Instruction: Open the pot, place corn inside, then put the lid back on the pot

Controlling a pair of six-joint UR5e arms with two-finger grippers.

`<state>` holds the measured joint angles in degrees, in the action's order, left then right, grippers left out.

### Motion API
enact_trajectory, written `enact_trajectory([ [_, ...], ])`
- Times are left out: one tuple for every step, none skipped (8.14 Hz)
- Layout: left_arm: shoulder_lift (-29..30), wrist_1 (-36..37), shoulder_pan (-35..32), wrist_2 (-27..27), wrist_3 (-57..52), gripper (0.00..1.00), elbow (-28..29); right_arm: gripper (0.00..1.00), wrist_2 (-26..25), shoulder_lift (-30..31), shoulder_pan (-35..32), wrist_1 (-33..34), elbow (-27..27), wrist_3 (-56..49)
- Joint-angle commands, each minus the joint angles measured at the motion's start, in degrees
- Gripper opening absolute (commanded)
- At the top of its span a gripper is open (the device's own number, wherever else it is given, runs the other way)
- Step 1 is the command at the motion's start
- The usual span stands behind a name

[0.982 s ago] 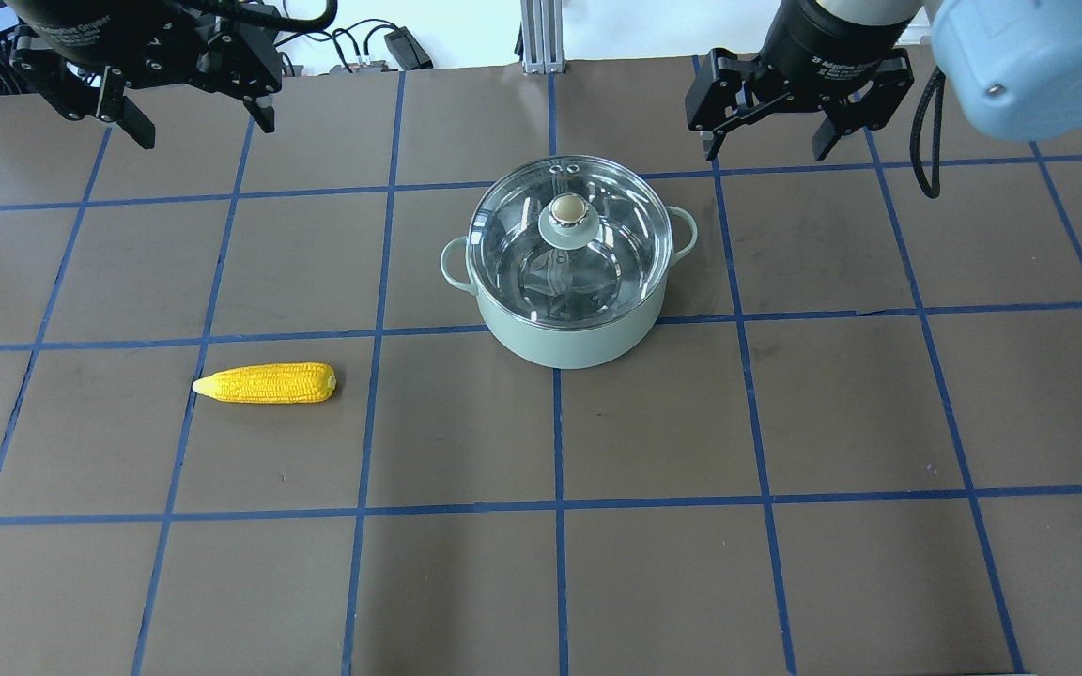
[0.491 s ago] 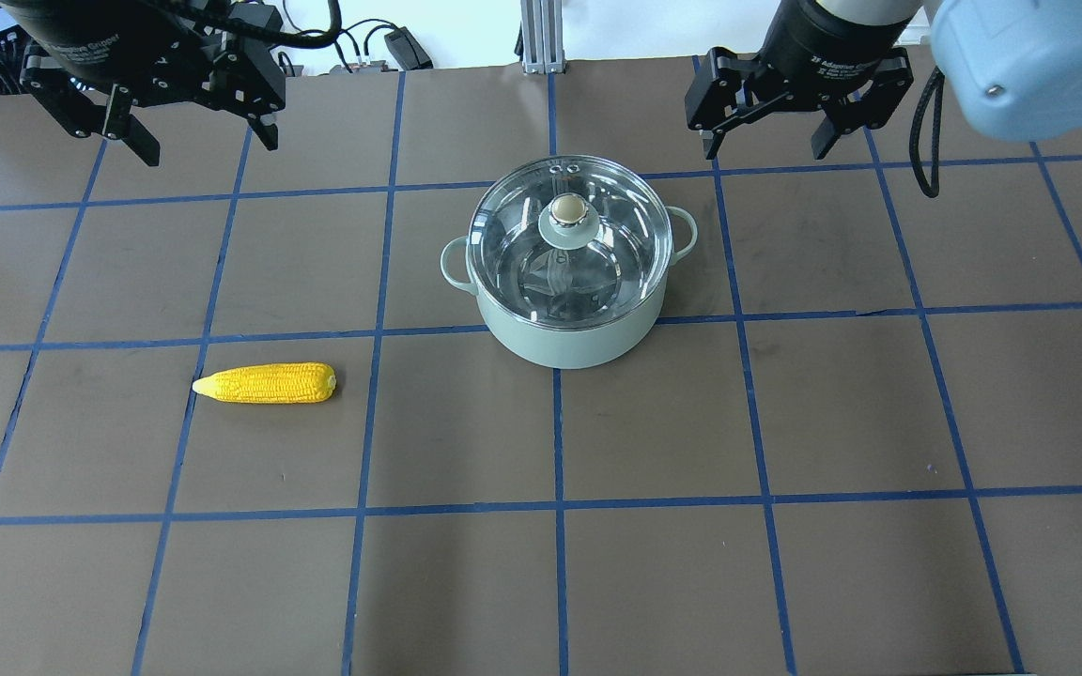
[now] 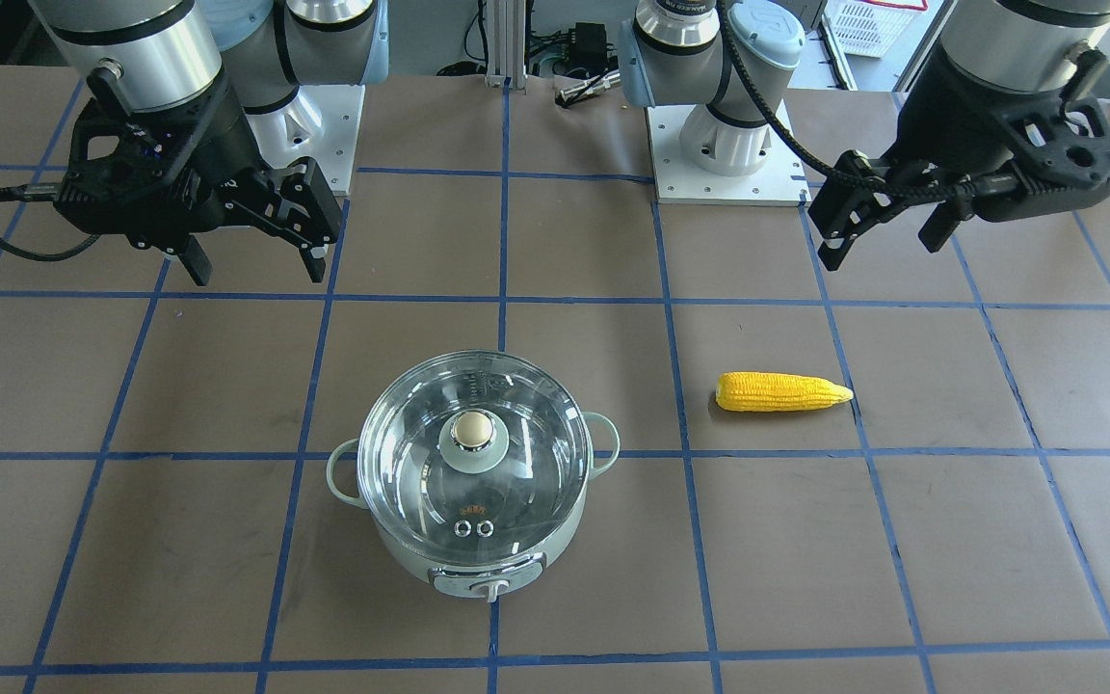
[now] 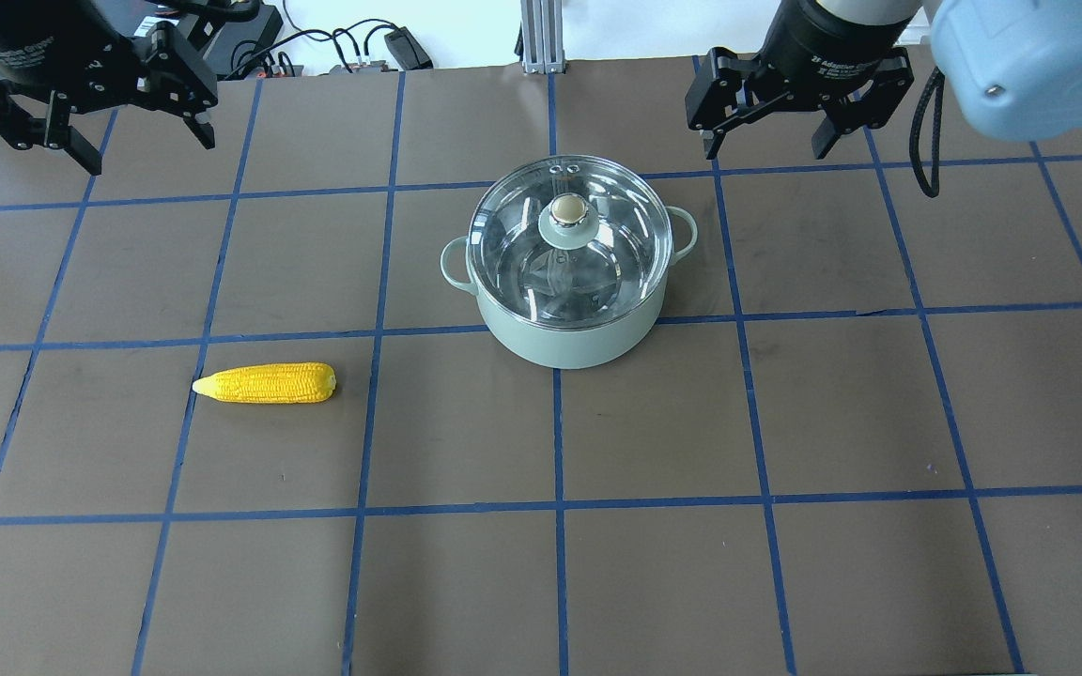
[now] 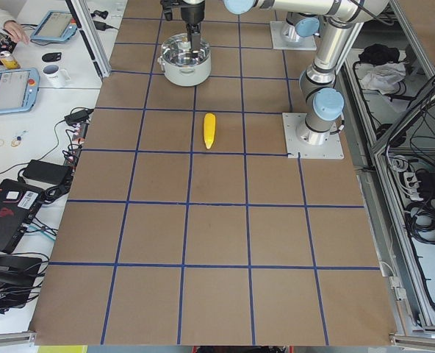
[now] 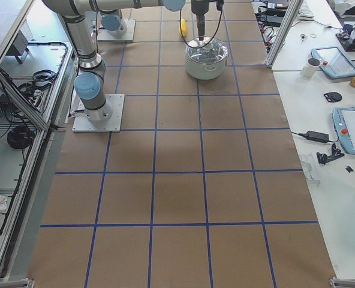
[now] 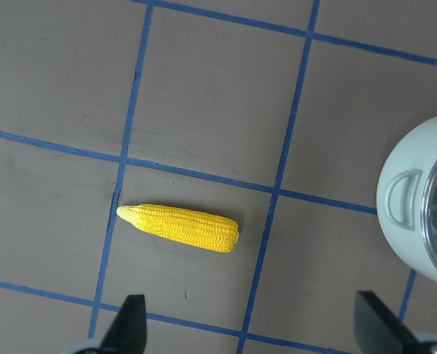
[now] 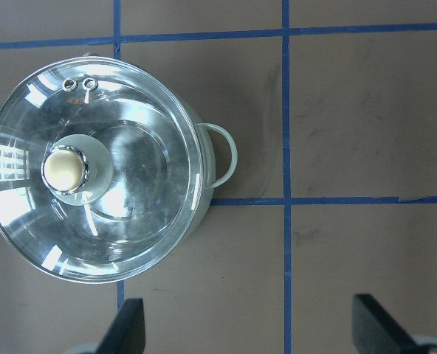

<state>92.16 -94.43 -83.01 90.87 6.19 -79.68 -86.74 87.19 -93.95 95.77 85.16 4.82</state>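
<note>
Corn [image 4: 264, 384], yellow, tapered, well apart from mint pot [image 4: 567, 343] with glass lid [image 4: 602, 253] on
Left gripper [image 4: 148, 152] and right gripper [image 4: 767, 150] both spread wide; left wrist view crops pot

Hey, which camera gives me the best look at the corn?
The left wrist view: the corn is seen close up and whole, with its kernels clear. The overhead and front-facing views show it whole but smaller, exterior left shows it tiny, exterior right shows only a small yellow patch, and the right wrist view does not show it.
</note>
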Motion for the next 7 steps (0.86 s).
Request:
enact_trajectory([
  [1.7,0.03,2.5,0.79,2.32,1.0,-0.56,1.0,0.08,0.0,0.09,-0.05,0.0,-0.08],
  [3.27,0.3,2.59,4.54,6.95,1.0,-0.57,1.0,0.08,0.0,0.09,0.03,0.0,0.01],
  [3.46,-0.22,2.76,5.54,9.17,1.0,-0.83,1.0,0.08,0.0,0.09,-0.05,0.0,0.01],
  [3.99,-0.49,3.46,4.94,15.81,1.0,-2.74,1.0,0.08,0.0,0.09,0.03,0.0,0.01],
  [3.56,-0.4,5.21,4.15,19.79,1.0,-6.33,1.0,0.0,0.0,0.09,0.12,0.0,-0.07],
  [3.29,-0.06,5.57,4.75,22.0,1.0,-8.37,1.0,0.0,0.0,0.09,0.04,0.0,-0.08],
  [3.64,0.12,6.27,4.67,27.07,1.0,-8.65,1.0,0.0,0.0,0.09,0.03,0.0,-0.08],
])
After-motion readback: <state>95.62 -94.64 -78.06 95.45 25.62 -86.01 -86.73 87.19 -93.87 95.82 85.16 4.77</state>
